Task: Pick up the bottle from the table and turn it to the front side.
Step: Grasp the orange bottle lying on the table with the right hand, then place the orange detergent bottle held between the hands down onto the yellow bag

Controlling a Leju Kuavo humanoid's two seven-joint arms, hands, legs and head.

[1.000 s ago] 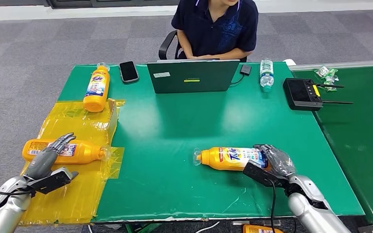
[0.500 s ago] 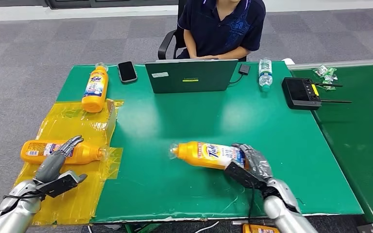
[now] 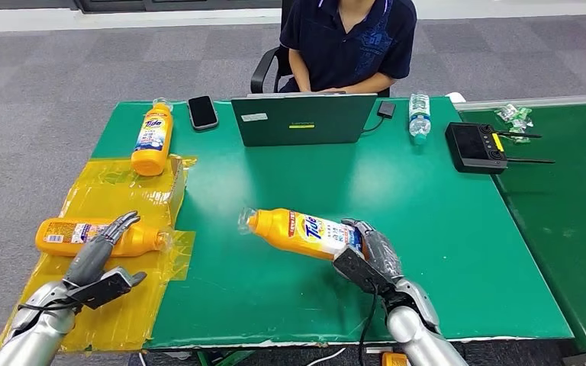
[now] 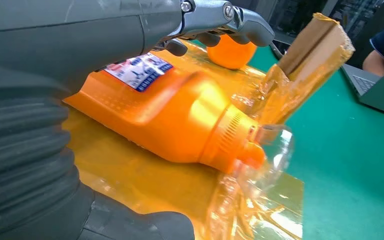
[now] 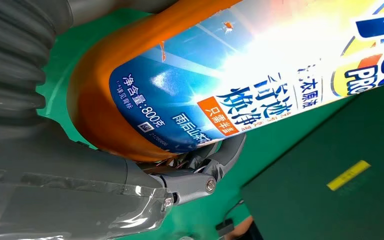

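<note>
your left hand (image 3: pixel 98 258) lies with fingers spread over the bottle on the yellow sheet (image 3: pixel 95 236), not gripping it that i can tell. at centre, the bottle (image 3: pixel 301 232) is lifted off the green table (image 3: pixel 458 252), tilted, cap toward your left, its tide label facing up. your right hand (image 3: pixel 370 255) is wrapped around its base, likely so the wrist can roll it to the front.

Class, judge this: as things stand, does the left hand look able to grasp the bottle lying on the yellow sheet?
Probably yes: the left hand already lies over the bottle, fingers above its label, nothing between them.
</note>
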